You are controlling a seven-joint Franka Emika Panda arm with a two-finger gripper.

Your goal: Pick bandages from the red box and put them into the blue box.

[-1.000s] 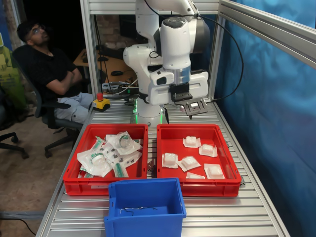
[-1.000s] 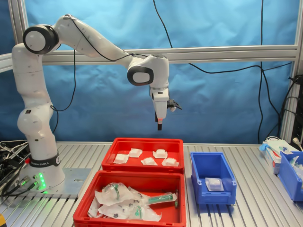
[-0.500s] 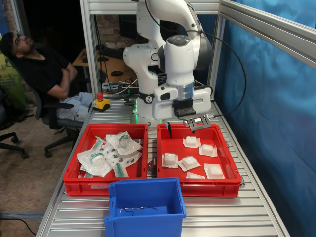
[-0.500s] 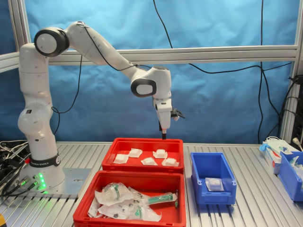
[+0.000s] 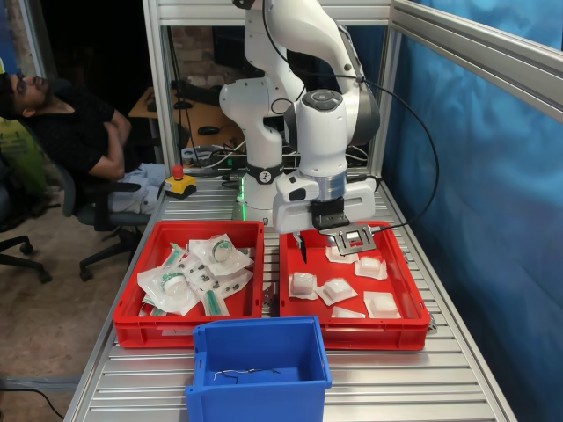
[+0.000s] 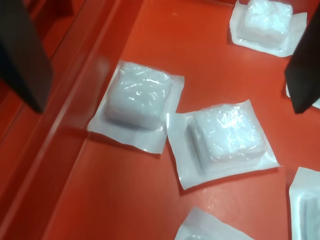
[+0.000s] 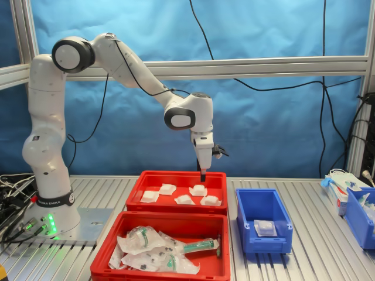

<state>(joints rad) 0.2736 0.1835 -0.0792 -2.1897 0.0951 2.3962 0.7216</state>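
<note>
The red box holds several bandages, small white square pads in flat wrappers. My gripper hangs just above this box's bandages, at the first exterior view's left part of the box. In the wrist view the gripper is open, its dark fingers wide apart with nothing between them. Several bandages lie on the red floor below. The blue box stands beside the trays, and one bandage lies inside it in the second exterior view.
A twin red tray with green-printed clear packets sits beside the red box. A seated person is behind the table, and a red stop button is on it. Another blue bin stands at the second exterior view's right. Aluminium frame posts surround the table.
The arm has come down and forward, lowering the open gripper from well above the red box to just over its bandages. The seated person leaned further back.
</note>
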